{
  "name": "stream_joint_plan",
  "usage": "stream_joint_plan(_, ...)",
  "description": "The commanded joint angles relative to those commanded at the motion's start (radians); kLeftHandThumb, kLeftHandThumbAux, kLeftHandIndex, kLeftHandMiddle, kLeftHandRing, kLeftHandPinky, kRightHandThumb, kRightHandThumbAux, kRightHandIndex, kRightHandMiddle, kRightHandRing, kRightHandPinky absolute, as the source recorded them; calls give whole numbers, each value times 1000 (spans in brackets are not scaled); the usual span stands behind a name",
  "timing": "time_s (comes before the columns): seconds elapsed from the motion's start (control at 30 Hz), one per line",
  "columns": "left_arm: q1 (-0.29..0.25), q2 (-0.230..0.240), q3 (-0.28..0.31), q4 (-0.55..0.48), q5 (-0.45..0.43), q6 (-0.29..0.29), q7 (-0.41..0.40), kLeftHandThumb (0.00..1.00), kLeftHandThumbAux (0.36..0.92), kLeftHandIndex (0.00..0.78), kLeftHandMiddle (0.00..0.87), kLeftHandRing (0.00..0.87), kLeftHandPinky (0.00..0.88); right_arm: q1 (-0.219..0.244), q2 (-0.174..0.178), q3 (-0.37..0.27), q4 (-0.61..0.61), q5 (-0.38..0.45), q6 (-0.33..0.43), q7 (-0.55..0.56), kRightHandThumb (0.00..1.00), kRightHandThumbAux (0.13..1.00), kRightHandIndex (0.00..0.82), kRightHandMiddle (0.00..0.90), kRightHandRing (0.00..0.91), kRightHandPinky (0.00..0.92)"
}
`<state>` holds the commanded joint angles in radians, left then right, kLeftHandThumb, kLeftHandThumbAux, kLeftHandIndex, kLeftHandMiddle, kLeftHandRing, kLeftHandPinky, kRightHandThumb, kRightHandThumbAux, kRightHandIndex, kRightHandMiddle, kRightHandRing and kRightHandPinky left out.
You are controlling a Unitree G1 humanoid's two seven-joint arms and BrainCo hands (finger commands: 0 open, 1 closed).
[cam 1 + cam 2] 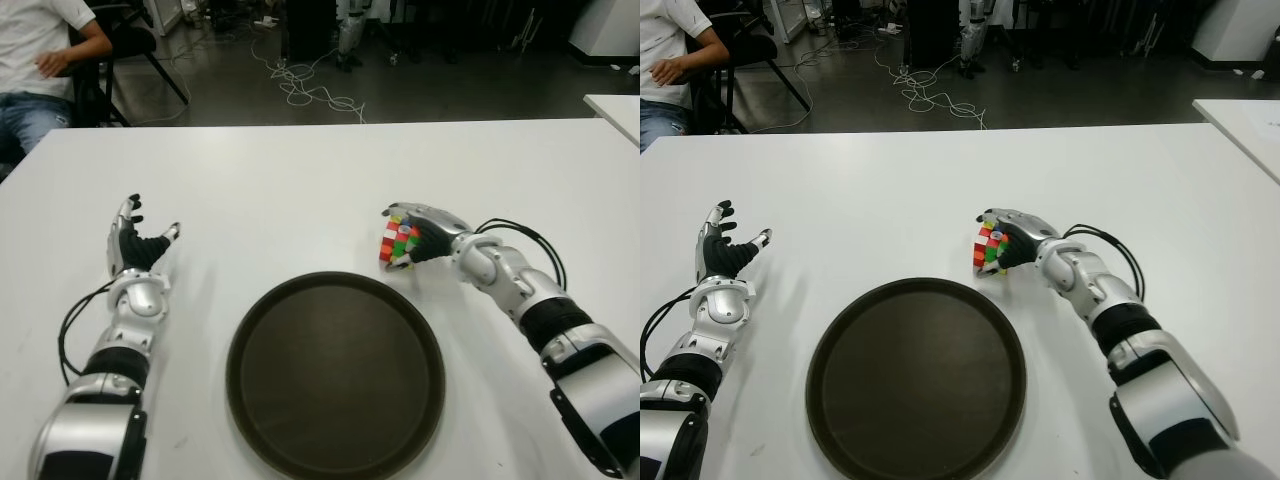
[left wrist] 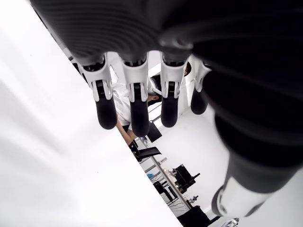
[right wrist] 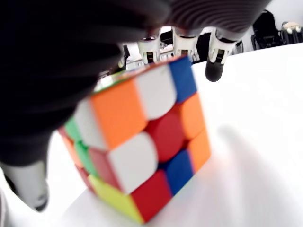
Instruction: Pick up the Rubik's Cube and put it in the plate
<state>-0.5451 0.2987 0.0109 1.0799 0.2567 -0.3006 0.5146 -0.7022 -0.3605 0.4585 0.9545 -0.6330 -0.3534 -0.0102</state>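
Observation:
The Rubik's Cube stands flat on the white table, just past the far right rim of the round dark plate. My right hand is wrapped around the cube from its right side. In the right wrist view the fingers reach over the cube, which stands flat on the table with the thumb down beside it. My left hand shows to the left of the plate, palm facing right, fingers spread and holding nothing.
A seated person and a chair are beyond the table's far left corner. Cables lie on the floor behind. Another white table shows at the right edge.

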Motion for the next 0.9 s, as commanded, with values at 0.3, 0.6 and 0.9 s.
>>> stream_joint_plan(0.3,1,0,3,-2,-3,-3,-7,293,760,110,167,177,224,-5,-8,-3,11,10,-19,12,0,599,2,10,16,1)
stream_joint_plan(0.6,2,0,3,-3,-4,-6,-13,314,758,109,161,170,209,-9,-3,-5,30,14,-30,1,0,562,7,21,27,0)
stream_joint_plan(0.9,4,0,6,-7,-10,-10,-21,339,761,116,171,177,205,-19,0,6,66,-3,-60,-41,0,570,13,50,42,16)
